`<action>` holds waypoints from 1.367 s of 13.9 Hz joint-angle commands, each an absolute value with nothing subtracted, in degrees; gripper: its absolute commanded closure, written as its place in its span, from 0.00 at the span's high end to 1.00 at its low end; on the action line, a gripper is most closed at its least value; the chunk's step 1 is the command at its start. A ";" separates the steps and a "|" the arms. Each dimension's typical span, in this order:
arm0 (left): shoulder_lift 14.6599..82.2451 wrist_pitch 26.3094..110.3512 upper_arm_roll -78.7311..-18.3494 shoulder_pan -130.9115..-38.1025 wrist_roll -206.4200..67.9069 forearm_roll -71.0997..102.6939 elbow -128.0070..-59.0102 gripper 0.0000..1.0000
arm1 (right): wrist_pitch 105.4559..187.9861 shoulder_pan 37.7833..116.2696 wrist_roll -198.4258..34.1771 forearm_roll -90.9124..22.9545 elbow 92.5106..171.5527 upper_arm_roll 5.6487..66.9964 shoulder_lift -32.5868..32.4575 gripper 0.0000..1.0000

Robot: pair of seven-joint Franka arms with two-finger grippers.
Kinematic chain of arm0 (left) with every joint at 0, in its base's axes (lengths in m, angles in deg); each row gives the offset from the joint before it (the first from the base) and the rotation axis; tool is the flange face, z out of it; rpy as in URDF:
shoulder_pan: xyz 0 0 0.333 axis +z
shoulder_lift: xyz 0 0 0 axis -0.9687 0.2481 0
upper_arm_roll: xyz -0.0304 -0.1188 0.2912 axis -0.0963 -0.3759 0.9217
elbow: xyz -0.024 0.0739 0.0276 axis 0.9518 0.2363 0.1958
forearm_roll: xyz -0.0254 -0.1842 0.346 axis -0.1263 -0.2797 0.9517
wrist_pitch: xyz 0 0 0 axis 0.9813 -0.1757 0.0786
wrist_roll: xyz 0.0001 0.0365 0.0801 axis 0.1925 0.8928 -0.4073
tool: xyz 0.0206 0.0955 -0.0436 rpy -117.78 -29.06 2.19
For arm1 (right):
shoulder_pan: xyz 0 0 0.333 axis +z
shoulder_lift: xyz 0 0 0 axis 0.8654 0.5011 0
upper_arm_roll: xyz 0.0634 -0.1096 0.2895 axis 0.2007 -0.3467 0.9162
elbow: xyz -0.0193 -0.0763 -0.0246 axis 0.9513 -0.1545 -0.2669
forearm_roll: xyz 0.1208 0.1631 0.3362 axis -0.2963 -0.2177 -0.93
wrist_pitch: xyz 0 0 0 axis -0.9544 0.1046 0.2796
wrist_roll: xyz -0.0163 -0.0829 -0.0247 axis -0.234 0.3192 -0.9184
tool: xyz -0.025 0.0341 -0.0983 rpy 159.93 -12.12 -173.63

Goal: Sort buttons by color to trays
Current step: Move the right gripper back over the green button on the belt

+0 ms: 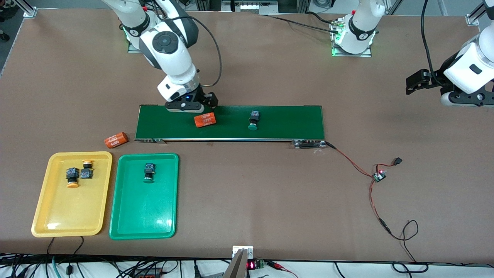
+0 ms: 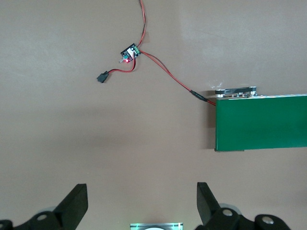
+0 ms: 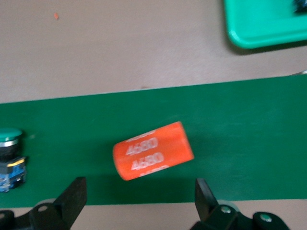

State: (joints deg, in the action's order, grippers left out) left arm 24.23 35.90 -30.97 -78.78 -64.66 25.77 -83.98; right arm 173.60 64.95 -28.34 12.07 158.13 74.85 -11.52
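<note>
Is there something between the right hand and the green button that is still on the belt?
Yes. An orange cylinder lies on the conveyor belt just under the open right hand. It lies between that hand and the green button, which sits farther along the belt toward the left arm's end. Nothing else is on the belt.

A brown bench [image 1: 247,200] fills the view under even, soft light. Aluminium frame posts [image 1: 29,9] stand at its corners, and what may be cables [image 1: 115,266] hang along its edge nearest the front camera.
</note>
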 commanded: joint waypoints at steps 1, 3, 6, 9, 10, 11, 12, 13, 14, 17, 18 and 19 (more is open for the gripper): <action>24.15 36.07 -31.01 -78.80 -63.51 26.46 -84.06 1.00 | 173.13 67.30 -26.91 11.74 153.61 74.65 -6.66 1.00; 24.15 36.07 -31.01 -78.88 -63.51 26.46 -83.97 1.00 | 173.04 67.75 -25.07 12.44 153.07 74.56 -5.69 1.00; 24.15 36.16 -30.92 -78.80 -63.51 26.46 -83.97 1.00 | 172.69 68.45 -24.89 12.62 152.37 74.12 -5.07 1.00; 24.15 36.07 -30.92 -78.80 -63.51 26.46 -83.97 1.00 | 167.80 70.99 -23.57 16.47 149.66 71.57 -3.67 1.00; 24.15 36.07 -30.92 -78.80 -63.51 26.46 -83.97 1.00 | 164.90 71.70 -22.17 17.62 147.64 71.48 -2.62 1.00; 24.15 36.07 -30.92 -78.80 -63.51 26.46 -83.97 1.00 | 163.04 72.58 -20.59 18.33 145.44 71.30 -1.48 1.00; 24.15 36.07 -30.92 -78.80 -63.51 26.46 -83.97 1.00 | 162.59 73.11 -19.19 18.86 143.86 71.13 -0.69 1.00; 24.15 36.07 -30.92 -78.80 -63.51 26.46 -83.97 1.00 | 162.58 73.37 -18.74 19.04 142.97 70.87 -0.16 1.00; 24.15 36.07 -30.92 -78.80 -63.51 26.46 -83.97 1.00 | 162.58 73.98 -18.73 19.13 142.26 70.78 0.02 1.00; 24.15 36.07 -30.92 -78.80 -63.51 26.46 -83.97 1.00 | 162.58 76.79 -18.56 19.04 140.68 69.55 1.51 1.00; 24.15 36.07 -31.00 -78.80 -63.51 26.46 -83.97 1.00 | 162.50 77.85 -18.12 19.04 139.98 68.85 2.13 1.00; 24.15 36.07 -31.01 -78.80 -63.51 26.46 -83.97 1.00 | 162.50 79.51 -16.29 19.13 139.36 67.89 2.92 1.00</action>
State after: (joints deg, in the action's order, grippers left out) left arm 24.23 35.90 -30.96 -78.77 -64.65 25.77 -83.99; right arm 163.81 76.13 -19.57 17.88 142.11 69.84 0.86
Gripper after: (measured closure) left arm 0.000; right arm 0.000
